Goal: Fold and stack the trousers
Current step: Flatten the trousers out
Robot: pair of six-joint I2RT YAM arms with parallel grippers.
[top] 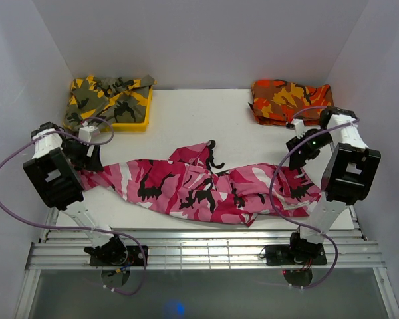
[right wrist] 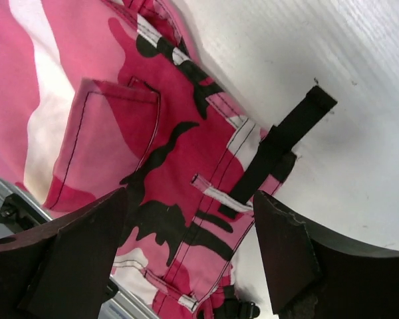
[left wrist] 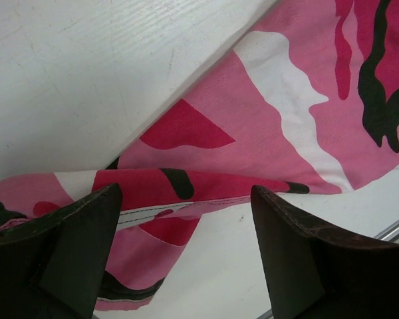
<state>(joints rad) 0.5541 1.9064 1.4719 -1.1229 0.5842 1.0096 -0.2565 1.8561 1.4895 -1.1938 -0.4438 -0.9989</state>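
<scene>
- Top view: pink, white and black camouflage cloth trousers [top: 199, 189] lie rumpled across the white tabletop [top: 186, 113].
- Left wrist view: left end effector [left wrist: 185, 191], jaws apart, empty, above the leg hem [left wrist: 206, 203]; cloth looks limp and light, so pinch here.
- Right wrist view: right end effector [right wrist: 189, 196], apart, empty, above the waistband [right wrist: 236, 129], likely a firmer hold.

No writing, label or number can be read (in any view).

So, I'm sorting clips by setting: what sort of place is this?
Probably a lab test cell: plain white walls enclose a white table, with left arm and right arm mounted at its near edge.
</scene>
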